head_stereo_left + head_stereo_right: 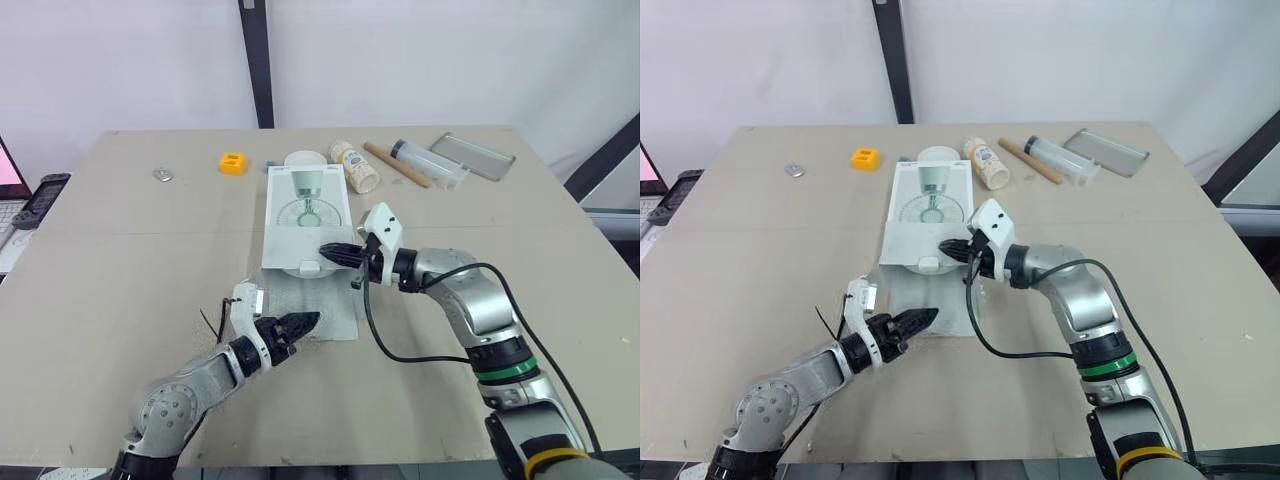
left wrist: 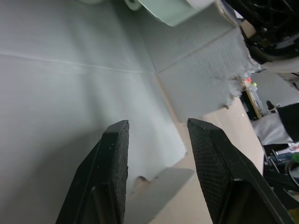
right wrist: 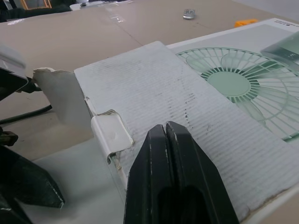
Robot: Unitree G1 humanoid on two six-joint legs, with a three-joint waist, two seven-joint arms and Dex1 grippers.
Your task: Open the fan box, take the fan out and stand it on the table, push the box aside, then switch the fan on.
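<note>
Pressing its two black fingers flat together with nothing between them, the right gripper [image 1: 335, 253] sits at the near right corner of the fan box [image 1: 305, 215]. Its tips lie low over the printed lid and seem to touch the cardboard, though the contact itself is hard to make out. Just beside those tips, in the right wrist view, a small white tab [image 3: 112, 135] stands bent up from the box's near edge.

The left gripper [image 1: 305, 322] hovers with its fingers parted by a moderate gap and holds nothing. It points toward the box from the near side, above the near edge of the flap [image 1: 325, 295]. This flap is folded out from the box's near end and lies flat on the table [image 1: 130, 250].

The box lies flat around the middle of the table, its long side running away from the robot, with a pale green fan pictured on its lid. A black cable [image 1: 375, 320] loops from the right wrist down across the tabletop beside the flap.

Beyond the box's far end, an orange block [image 1: 233, 163] and a small metal piece [image 1: 163, 174] lie to the left. A pale bottle [image 1: 357, 165] on its side, a wooden stick [image 1: 396, 164], a clear tube [image 1: 430, 162] and a metal tray [image 1: 478, 155] lie to the right.
</note>
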